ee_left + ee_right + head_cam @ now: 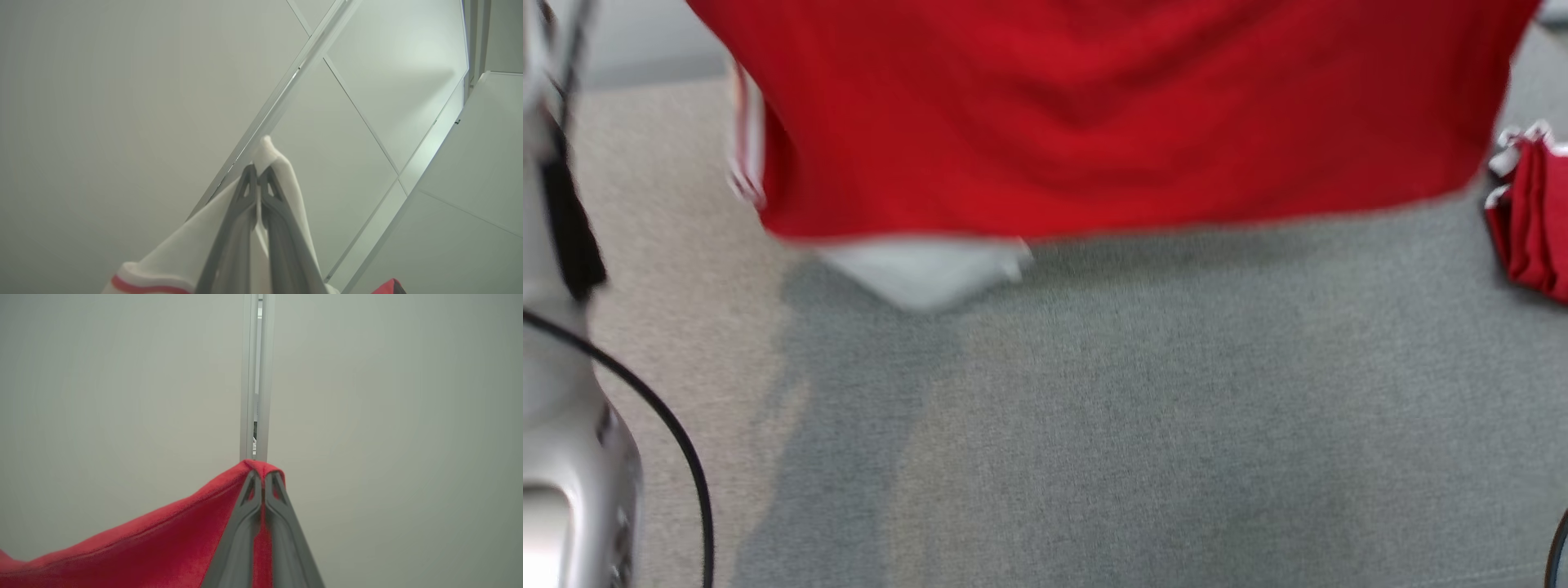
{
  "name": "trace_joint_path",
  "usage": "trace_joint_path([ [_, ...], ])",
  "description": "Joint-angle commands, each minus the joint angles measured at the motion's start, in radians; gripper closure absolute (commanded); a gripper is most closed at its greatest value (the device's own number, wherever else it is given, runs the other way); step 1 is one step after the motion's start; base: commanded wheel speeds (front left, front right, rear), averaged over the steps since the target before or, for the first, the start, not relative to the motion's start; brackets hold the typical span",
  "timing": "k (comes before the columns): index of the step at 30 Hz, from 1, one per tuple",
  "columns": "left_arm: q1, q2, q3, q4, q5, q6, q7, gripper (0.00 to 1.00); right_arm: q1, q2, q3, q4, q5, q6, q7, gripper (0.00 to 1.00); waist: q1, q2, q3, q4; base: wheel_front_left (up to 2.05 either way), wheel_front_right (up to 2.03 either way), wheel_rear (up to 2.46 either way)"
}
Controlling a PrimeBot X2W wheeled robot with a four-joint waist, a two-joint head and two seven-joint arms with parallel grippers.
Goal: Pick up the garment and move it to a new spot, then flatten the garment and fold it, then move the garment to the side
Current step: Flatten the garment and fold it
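Note:
The garment is red with white trim and hangs spread wide above the grey table, blurred by motion. A white part of it dangles below its lower hem at the left. In the left wrist view my left gripper is shut on a white edge of the garment with a red stripe lower down. In the right wrist view my right gripper is shut on a red fold of the garment. Both grippers point up toward pale wall panels.
A second red cloth with white trim lies bunched at the table's right edge. My pale arm and a black cable stand at the left. The garment's shadow falls on the table's left half.

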Motion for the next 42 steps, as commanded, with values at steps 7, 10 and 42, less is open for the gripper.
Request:
trace_joint_path([
  [7, -0.377, -0.002, 0.011, 0.314, 0.061, -0.127, -0.165, 1.0, -0.344, 0.017, 0.027, 0.286, -0.038, 0.0, -0.231, 1.0, 0.0, 0.0, 0.227, -0.054, 0.0, 0.0, 0.0],
  [10, -0.484, -0.026, 0.032, 0.425, 0.063, -0.193, -0.269, 1.0, -0.426, 0.038, 0.039, 0.405, -0.076, 0.0, -0.359, 1.0, 0.0, 0.0, 0.269, -0.061, 0.0, 0.0, 0.0],
  [42, 0.085, 0.112, -0.344, 0.703, 0.126, -0.433, -0.365, 1.0, 0.049, -0.047, 0.537, 0.645, 0.396, 0.0, -0.477, 1.0, 0.0, 0.0, 0.241, 0.082, 0.0, 0.0, 0.0],
])
